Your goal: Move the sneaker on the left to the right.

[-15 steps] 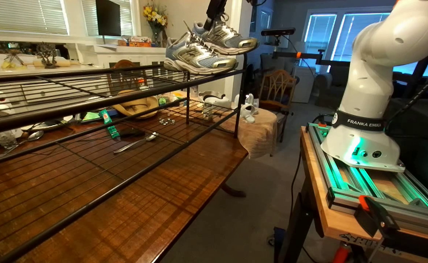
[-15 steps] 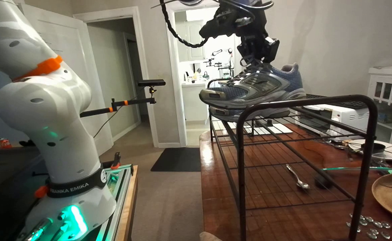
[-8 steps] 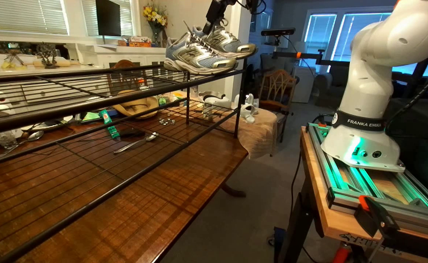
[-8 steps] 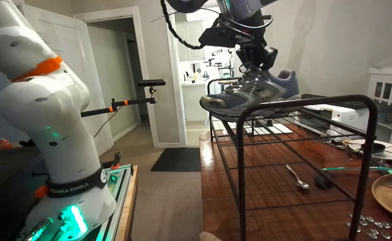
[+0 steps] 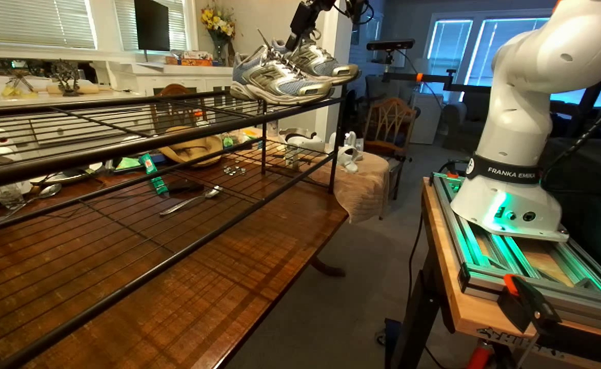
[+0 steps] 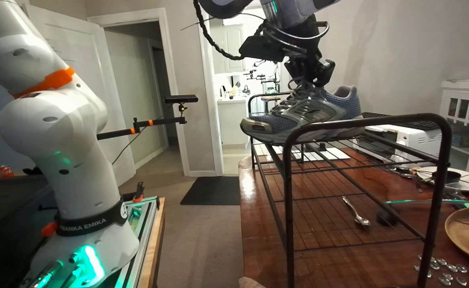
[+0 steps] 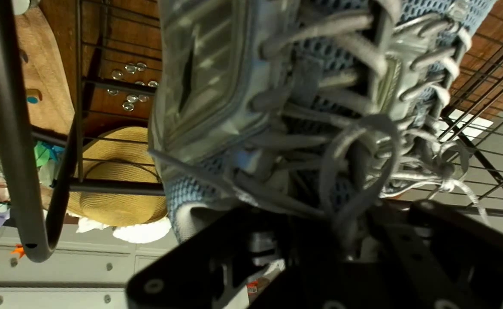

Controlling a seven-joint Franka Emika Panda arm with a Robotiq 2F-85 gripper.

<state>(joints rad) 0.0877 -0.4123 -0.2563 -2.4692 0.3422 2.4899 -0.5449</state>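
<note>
One brown tabletop (image 5: 203, 297) bears a black rack (image 6: 288, 200). In an exterior view the silver-grey sneaker (image 5: 323, 60) is at the rack's far end, right of its look-alike (image 5: 275, 79); the pincer (image 6: 309, 81) grips it among the laces (image 7: 328, 30).

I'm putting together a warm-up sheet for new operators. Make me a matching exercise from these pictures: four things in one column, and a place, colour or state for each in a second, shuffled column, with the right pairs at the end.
Column one
1. gripper
2. straw hat
3. flowers
4. robot's base

Column two
A. standing in a vase
B. white, partly glowing green
C. at the laced top of a sneaker
D. tan and woven

Right pairs
1-C
2-D
3-A
4-B
</note>
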